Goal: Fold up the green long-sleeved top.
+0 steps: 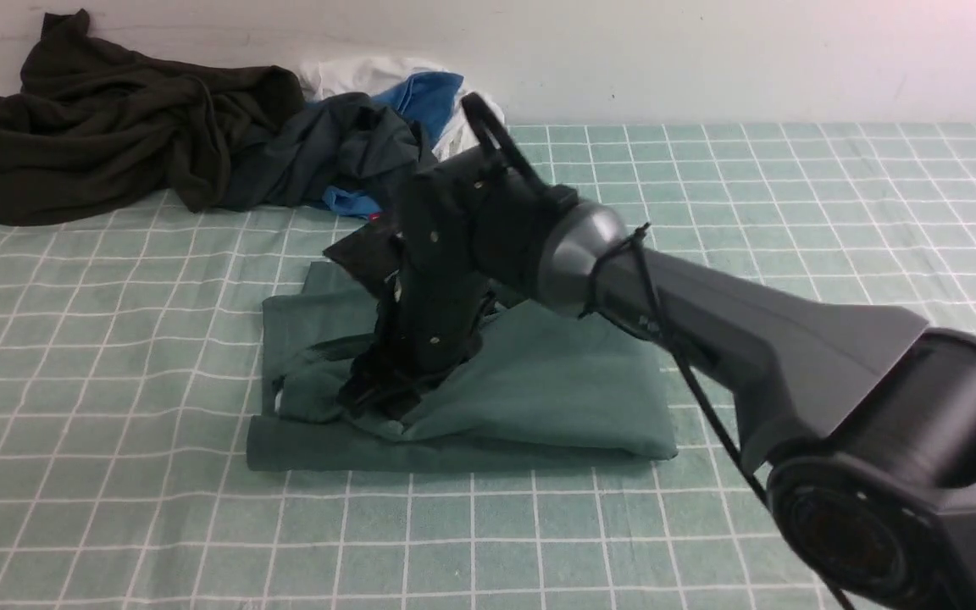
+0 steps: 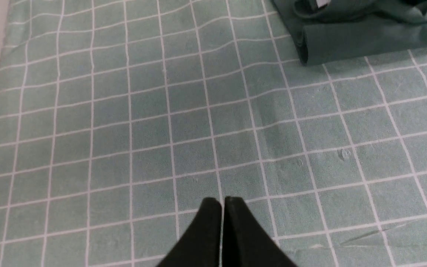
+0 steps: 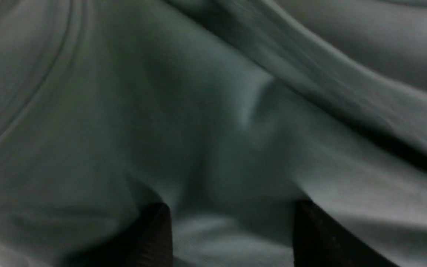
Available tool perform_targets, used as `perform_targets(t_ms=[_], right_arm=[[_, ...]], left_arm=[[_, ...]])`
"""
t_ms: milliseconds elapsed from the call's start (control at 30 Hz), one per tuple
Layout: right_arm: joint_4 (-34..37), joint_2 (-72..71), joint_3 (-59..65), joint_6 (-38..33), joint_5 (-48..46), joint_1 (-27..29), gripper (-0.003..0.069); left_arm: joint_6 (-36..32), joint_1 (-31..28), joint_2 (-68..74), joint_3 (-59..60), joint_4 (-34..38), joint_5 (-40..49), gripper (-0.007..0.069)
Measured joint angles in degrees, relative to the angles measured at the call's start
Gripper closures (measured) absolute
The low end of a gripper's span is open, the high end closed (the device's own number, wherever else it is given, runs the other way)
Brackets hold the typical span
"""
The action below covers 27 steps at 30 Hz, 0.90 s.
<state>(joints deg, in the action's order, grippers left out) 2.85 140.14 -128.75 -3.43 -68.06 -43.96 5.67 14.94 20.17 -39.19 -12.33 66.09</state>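
Note:
The green long-sleeved top point(image 1: 539, 381) lies folded into a rough rectangle in the middle of the checked table cover, its left part rumpled. My right gripper point(image 1: 378, 394) points down onto that rumpled left part. In the right wrist view its jaws stand wide apart, right gripper point(image 3: 232, 226) open, with loose green cloth point(image 3: 213, 122) lying under and between the fingers point(image 3: 158, 237). My left gripper point(image 2: 222, 202) is shut with nothing in it, hovering over bare table cover; a corner of the top point(image 2: 365, 37) shows some way off from it. The left arm is out of the front view.
A very dark olive-black garment point(image 1: 107, 119) is heaped at the back left. Beside it lies a dark charcoal garment point(image 1: 344, 148) with blue and white cloth point(image 1: 420, 93). A white wall runs behind. The green checked table cover point(image 1: 115, 474) spreads all around the top.

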Motion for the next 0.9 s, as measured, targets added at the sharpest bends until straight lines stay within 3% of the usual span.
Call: perform_targets(t_ms=[267,433,600,733,900], right_arm=[[-6.4,-1.9,-6.9,1.2,-3.0,-2.1,0.0245],[-6.3,-9.3,-8.3,-0.3,-3.4,-1.9,0.0248],[-2.9,-21.3,-1.7,-1.6,-3.4,-1.0,0.0262],[-1.4,-32.9,12.5,-2.7,-3.3,-0.4,0.0328],[-1.0,-45.1,28.2,-2.7,4.6,-0.4,0.0417]], left_arm=[[0.0,0.0,-2.0,0.4,-0.2,-0.1,0.0628],[0.0,0.0,-2.3,2.4,-0.8,-2.7,0.0628],[0.0,0.0,-5.2,6.4,-0.9,-11.2,0.0628],[0.0,0.0,-7.5,9.7,-0.9,-16.0,0.0628],[0.0,0.0,-7.6,10.8,-0.9,-16.3,0.0628]])
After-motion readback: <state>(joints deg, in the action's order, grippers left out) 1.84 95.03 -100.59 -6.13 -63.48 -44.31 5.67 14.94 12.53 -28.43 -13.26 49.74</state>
